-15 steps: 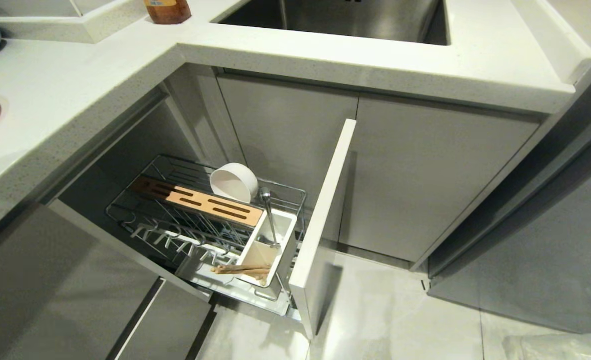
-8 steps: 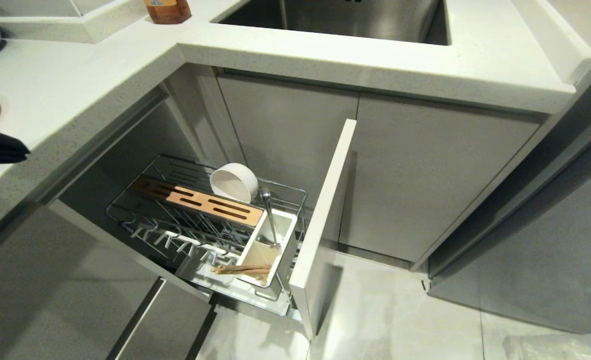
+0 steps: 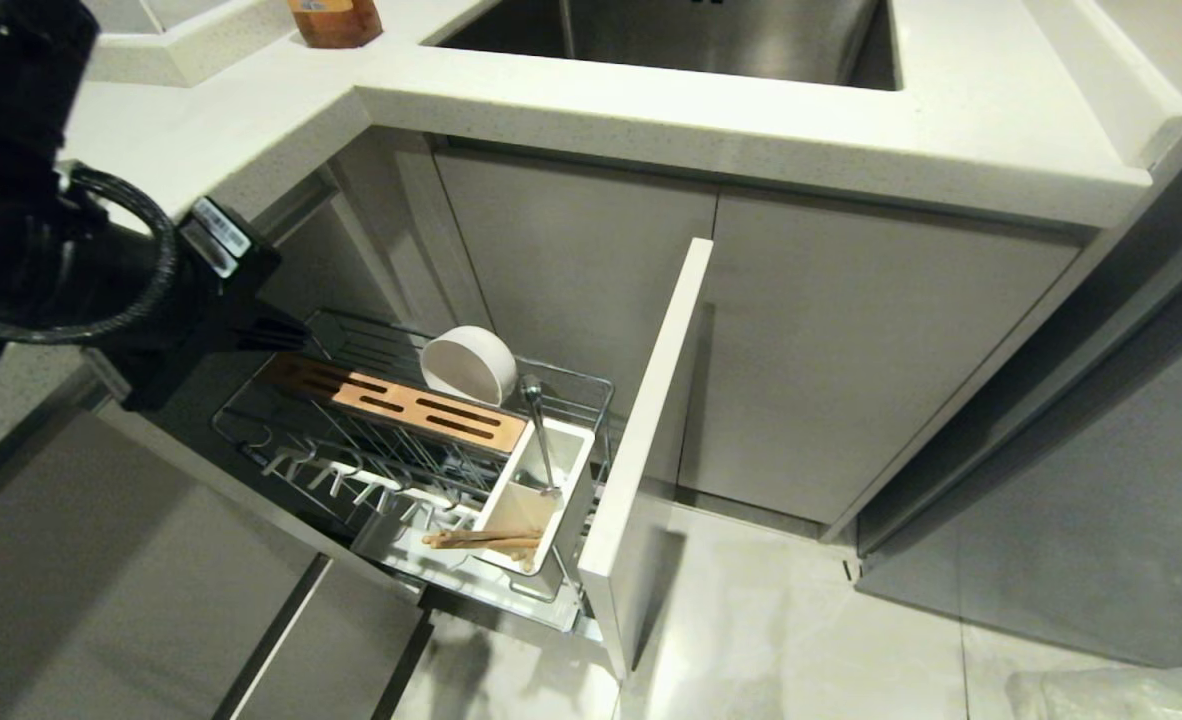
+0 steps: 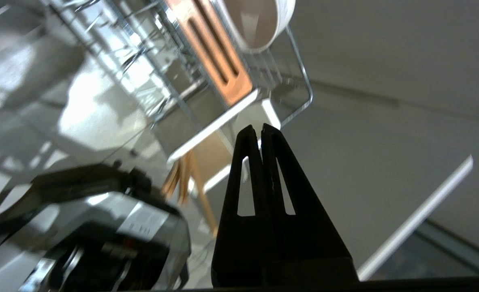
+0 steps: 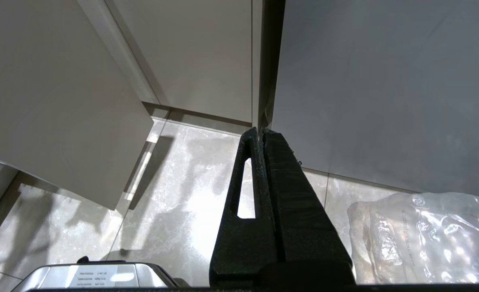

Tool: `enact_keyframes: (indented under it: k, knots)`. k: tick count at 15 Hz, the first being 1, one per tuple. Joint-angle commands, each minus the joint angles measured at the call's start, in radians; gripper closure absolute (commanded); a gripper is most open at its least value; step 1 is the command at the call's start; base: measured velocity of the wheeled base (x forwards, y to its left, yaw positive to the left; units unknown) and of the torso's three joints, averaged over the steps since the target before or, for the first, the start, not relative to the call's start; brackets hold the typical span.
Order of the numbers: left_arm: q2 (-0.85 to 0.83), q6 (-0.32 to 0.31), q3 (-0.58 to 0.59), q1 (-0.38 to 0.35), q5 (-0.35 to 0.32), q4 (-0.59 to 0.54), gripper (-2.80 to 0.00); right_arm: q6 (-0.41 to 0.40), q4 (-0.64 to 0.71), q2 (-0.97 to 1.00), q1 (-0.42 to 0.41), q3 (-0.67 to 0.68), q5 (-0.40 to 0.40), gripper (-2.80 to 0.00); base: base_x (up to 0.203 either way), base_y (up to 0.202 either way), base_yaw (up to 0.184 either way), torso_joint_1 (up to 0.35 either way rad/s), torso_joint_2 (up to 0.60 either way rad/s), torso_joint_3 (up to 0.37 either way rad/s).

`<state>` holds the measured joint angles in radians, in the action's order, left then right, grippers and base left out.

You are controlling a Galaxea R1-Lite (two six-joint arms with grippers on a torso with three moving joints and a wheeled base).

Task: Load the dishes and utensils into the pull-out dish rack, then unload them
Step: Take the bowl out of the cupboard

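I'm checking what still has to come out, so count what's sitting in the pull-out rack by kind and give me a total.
Bowls: 1, white bowl
Spoons: 1, metal spoon
Chopsticks: 1 pair, wooden chopsticks
Plates: 0
Total: 3

We see the right gripper (image 5: 260, 132) pointing about level above the pale marble-patterned floor tiles (image 5: 182, 202), its black fingers (image 5: 282, 178) pressed together. Grey cabinet doors (image 5: 369, 81) stand beyond it. A crinkled clear plastic bag (image 5: 422, 239) lies beside it on the floor.

White bowl (image 4: 259, 24) cut off above
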<state>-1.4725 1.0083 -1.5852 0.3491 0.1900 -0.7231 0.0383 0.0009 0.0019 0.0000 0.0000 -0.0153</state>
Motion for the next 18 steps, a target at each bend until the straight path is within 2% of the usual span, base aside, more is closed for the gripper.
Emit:
enact_keyframes:
  k: [1,4,8,17,18]
  knots:
    - [-0.058,0.005,0.055,-0.005,0.004,0.082,0.0,0.0,0.0,0.0,0.0,0.003,-0.001,0.0,0.0,0.0,0.0,0.0,0.0,0.0]
    - [-0.125,-0.001,0.122,-0.006,0.009,0.208,0.0,0.0,0.0,0.0,0.0,0.003,0.0,0.0,0.0,0.0,0.0,0.0,0.0,0.0]
    - [-0.214,-0.011,0.142,-0.014,0.021,0.321,0.0,0.0,0.0,0.0,0.001,0.003,-0.001,0.0,0.0,0.0,0.0,0.0,0.0,0.0]
    - [-0.298,-0.024,0.117,-0.036,0.02,0.39,0.0,0.0,-0.001,0.0,0.0,0.003,0.0,0.0,0.0,0.0,0.0,0.0,0.0,0.0]
    - [-0.305,-0.025,0.117,-0.035,0.02,0.393,-0.73,0.0,0.0,0.0,0.001,0.002,-0.001,0.0,0.0,0.0,0.0,0.0,0.0,0.0]
